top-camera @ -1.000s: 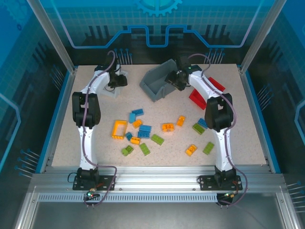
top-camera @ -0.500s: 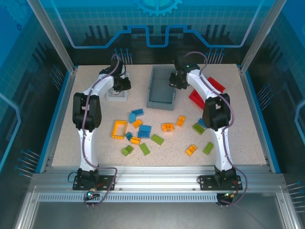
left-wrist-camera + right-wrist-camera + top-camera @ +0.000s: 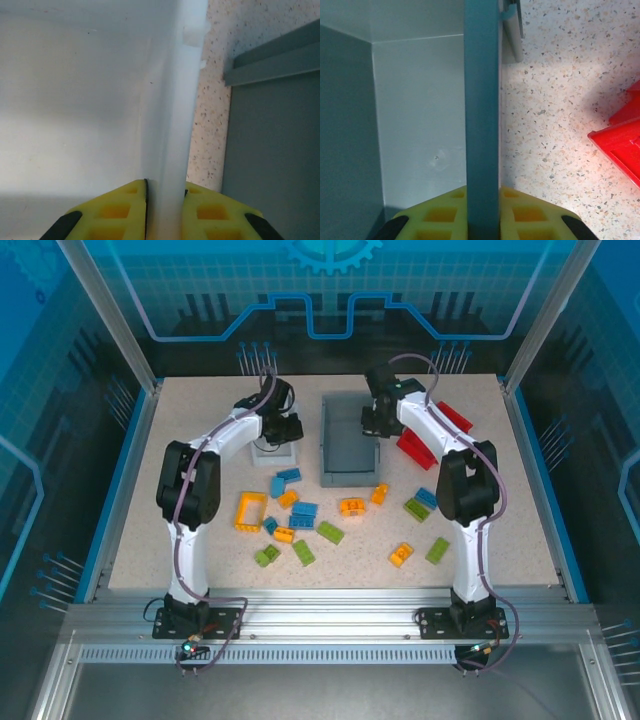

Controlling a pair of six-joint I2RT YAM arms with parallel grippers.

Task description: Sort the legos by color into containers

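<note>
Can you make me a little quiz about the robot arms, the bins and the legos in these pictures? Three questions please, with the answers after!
1. True or false: the right gripper is pinching a wall of the grey bin.
2. Which bin is the left gripper pinching? A: the red bin. B: the white bin. C: the grey bin.
3. What colour is the big open-frame lego lying on the table?

Key: 1 true; 2 B; 3 yellow.
</note>
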